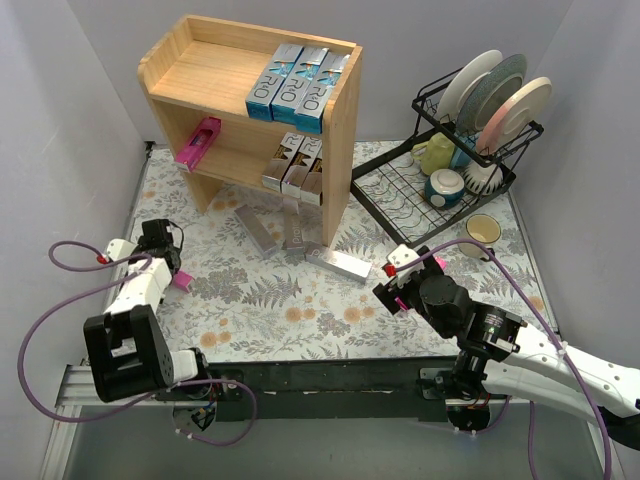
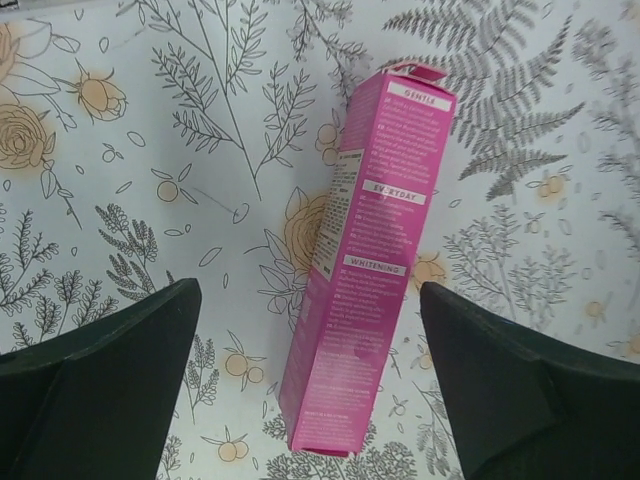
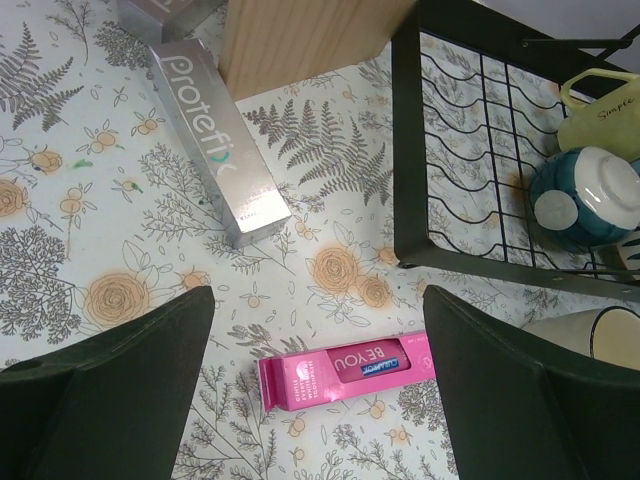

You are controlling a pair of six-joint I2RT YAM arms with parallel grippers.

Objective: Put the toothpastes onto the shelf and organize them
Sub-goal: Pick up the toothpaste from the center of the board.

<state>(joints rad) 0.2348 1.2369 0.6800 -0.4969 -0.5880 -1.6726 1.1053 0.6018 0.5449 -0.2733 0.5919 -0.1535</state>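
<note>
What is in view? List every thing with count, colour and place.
Wooden shelf: one, light wood, far left.
Blue toothpaste boxes: three, top shelf.
Silver toothpaste boxes: six; three on lower shelf, three on table near it.
Pink toothpaste boxes: three; one on lower shelf, one below each arm's jaws.
Dish rack: one, black wire, far right.
Plates: three, pale, in rack.
Mug: one, yellow, in rack.
Blue cup: one, upturned, in rack.
Cream cup: one, on table beside rack.
Left arm, right arm: black and white, jaws open.
</note>
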